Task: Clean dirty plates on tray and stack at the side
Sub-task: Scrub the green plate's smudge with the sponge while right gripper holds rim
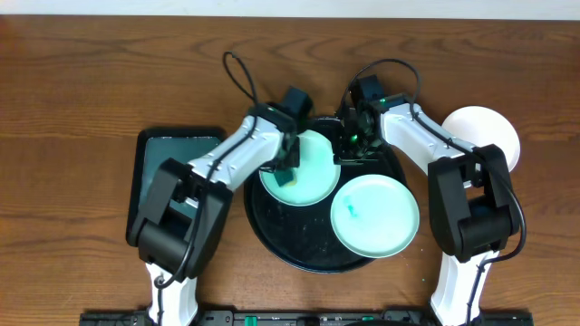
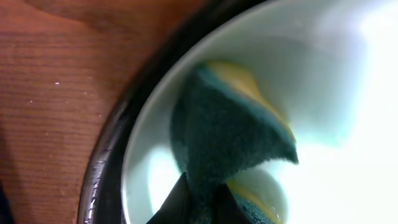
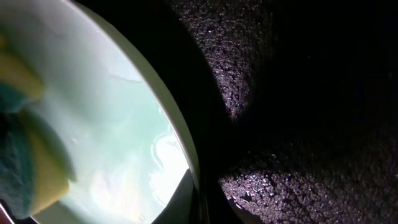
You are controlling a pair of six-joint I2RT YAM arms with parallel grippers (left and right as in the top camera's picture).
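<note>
Two mint plates on the black tray (image 1: 288, 246), third one off it. Left end effector (image 1: 288, 168) is clenched on a sponge (image 2: 230, 130), teal face and yellow back, pressed down onto the far mint plate (image 1: 315, 188) at the tray's back left. Left wrist view shows the two dark fingers pinching the sponge's lower end and the plate's rim right against the tray rim; overhead can't show that pinch. Right end effector (image 1: 352, 147) sits at the same plate's right rim. Right wrist view shows finger edges at the bottom of the shot by that rim, plus wet pebbled tray floor, so cannot tell if it's clamped or released. Near mint plate (image 1: 385, 226) lies at the tray's front right, overhanging the rim, with a small teal smear (image 1: 353, 213) visible only from overhead. White plate (image 1: 480, 127) rests on the counter (image 1: 91, 72) to the right, partly behind the right arm. Dark-green tray (image 1: 168, 149) lies left of the black one.
</note>
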